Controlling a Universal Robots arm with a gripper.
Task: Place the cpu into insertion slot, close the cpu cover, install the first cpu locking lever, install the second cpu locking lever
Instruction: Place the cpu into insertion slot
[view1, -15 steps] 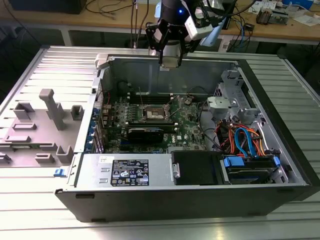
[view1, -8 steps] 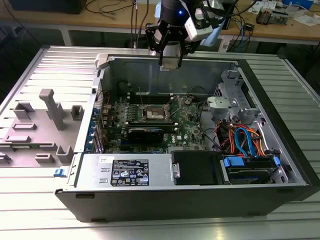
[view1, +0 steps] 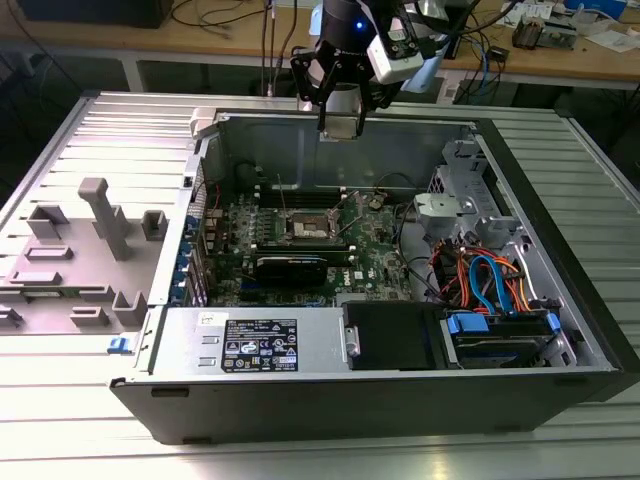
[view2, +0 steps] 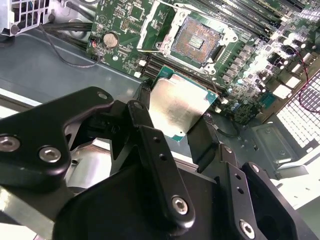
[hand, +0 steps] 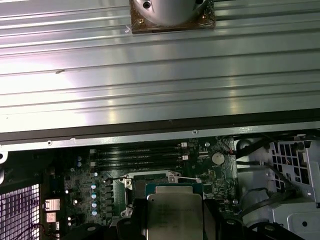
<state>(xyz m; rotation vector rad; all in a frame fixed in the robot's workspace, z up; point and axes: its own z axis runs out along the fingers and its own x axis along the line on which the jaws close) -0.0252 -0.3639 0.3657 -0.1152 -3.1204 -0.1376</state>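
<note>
Site: open computer case (view1: 330, 400) lying on a ribbed metal tabletop (view1: 60, 430); green motherboard (view1: 375, 245) on its floor.
Tool: in the exterior view the tool (view1: 340, 120) hangs over the case's far wall, well above the board. In both wrist views (view2: 177, 117) (hand: 174, 222) it is clenched on the cpu, with a black finger (view2: 142, 115) pressed to each of two opposite edges.
Cpu: the cpu (view2: 182, 105) (hand: 174, 217) is held flat between the fingers, dull silver top facing the cameras, in the air and apart from the socket.
Insertion slot: the insertion slot (view2: 197, 40) (view1: 305, 228) has its contact field bare inside the silvery rim.
Cpu cover: the cpu cover (view2: 151, 27) appears swung up along one side of the slot.
Neighbours: memory slots (hand: 135, 152) just beside the slot; coin cell (view2: 110, 39) near it; long black graphics card (view1: 290, 268) on the near side.
Outside the case: grey fixture (view1: 95, 240) on the tabletop at the exterior view's left.
</note>
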